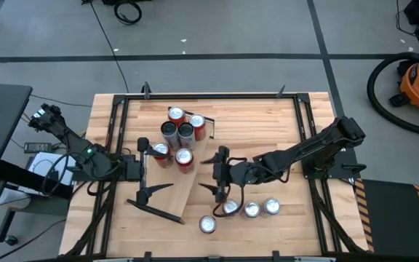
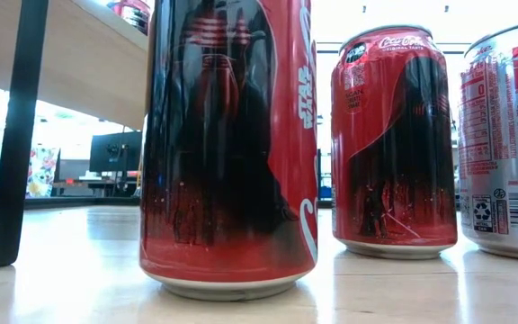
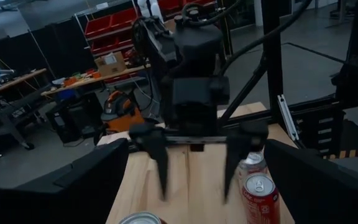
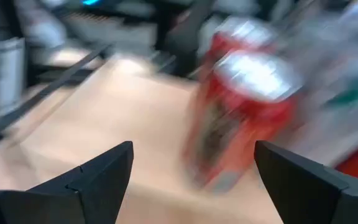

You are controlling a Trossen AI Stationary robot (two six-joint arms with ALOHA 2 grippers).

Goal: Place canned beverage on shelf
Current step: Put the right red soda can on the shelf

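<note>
Red can point(image 2: 230, 144) stood upright on tabletop point(image 1: 260, 124), nearest low camera. Right gripper point(image 1: 220, 175) spread wide, empty, probably heading for tabletop cans. Left gripper point(image 1: 142, 169) open, empty.

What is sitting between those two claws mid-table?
In the high view, a red can stands between the left gripper and the right gripper, both open.

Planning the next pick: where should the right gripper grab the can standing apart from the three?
Probably its curved wall, just under the rim, coming from above: the can stands upright, and a neighbouring can crowds its right-arm side, so fingers fit front and back.
</note>
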